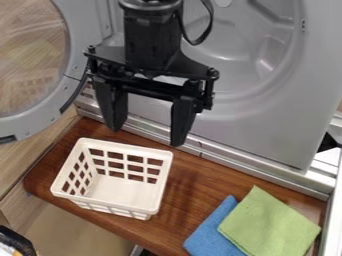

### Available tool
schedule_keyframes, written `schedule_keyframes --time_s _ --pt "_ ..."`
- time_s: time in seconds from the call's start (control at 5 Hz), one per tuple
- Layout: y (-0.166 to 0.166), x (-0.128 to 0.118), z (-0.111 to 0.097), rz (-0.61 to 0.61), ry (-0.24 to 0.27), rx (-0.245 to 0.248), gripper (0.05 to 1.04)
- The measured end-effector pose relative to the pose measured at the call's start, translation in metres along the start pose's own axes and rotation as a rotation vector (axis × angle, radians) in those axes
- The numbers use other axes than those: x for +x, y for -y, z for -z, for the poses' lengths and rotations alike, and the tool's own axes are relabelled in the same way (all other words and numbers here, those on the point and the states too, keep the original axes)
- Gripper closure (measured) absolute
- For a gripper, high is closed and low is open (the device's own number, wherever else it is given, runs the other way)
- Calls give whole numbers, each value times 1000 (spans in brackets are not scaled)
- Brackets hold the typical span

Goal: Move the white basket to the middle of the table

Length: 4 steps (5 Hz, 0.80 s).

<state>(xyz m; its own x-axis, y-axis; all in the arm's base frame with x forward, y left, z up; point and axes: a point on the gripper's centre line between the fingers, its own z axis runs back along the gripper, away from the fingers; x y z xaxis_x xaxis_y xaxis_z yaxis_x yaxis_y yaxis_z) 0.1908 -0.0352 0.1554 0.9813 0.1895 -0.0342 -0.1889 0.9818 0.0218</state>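
- Claw [145,138]: fingers [182,122] well apart, pointing down, a wide gap between them; grey panel and metal rail visible through the gap.
- Claw hangs near the basket's far rim, looks to be a bit above it and apart from it, though the height is hard to judge at this slant.
- White basket [123,190]: task item, upright, open top, lattice sides, below the claw in view and reaching out to view left of it; sits on the left part of the table, at the near edge.
- Table [194,185]: brown wood grain, under and in front of the claw.
- Green cloth [270,225]: in front of the claw, off to view right, lying partly over the blue cloth.
- Blue cloth [212,235]: flat on the table, view-left side of the green one, nearer the claw's side.
- Grey panel [267,125]: big, with a round recess, behind the claw.
- Metal rail [234,162]: along the panel's foot, behind the table.
- Round door [50,107]: grey frame, see-through middle, view left of the claw.
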Motion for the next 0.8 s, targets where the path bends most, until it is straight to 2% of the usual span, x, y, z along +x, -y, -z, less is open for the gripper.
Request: schedule_keyframes --time_s 0.2,0.4,0.6,0.8 --pt "-1 -1 5 12 -16 13 84" --pt "-8 5 28 236 8 128 84" --pt "-16 6 41 435 72 210 84" --pt "-27 5 60 689 131 256 84"
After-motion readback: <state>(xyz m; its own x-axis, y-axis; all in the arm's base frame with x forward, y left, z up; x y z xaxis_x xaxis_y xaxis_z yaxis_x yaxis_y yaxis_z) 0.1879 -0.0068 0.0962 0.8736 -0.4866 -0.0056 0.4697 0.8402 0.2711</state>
